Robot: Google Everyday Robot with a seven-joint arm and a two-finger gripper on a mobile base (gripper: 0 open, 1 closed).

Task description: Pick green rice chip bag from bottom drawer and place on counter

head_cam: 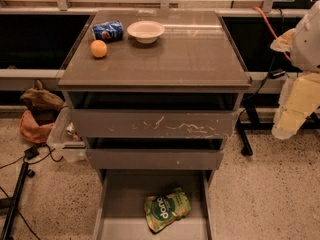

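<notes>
Speckled floor [260,204]; green rice chip bag [167,210] in bottom drawer [120,204] lies down-left of the gripper [286,126] at frame right; its grip is open and empty.

The robot's arm [307,44] was at the right edge of the view. Its top part was big, round and white, with a soft grey shade on it. A small cream flap stuck out on its left side. Below that was a long, blocky part, pale yellow with flat sides. The gripper [287,126] was the flap and the blocky part, its two open fingers, out to the right of the cabinet [155,124].
</notes>
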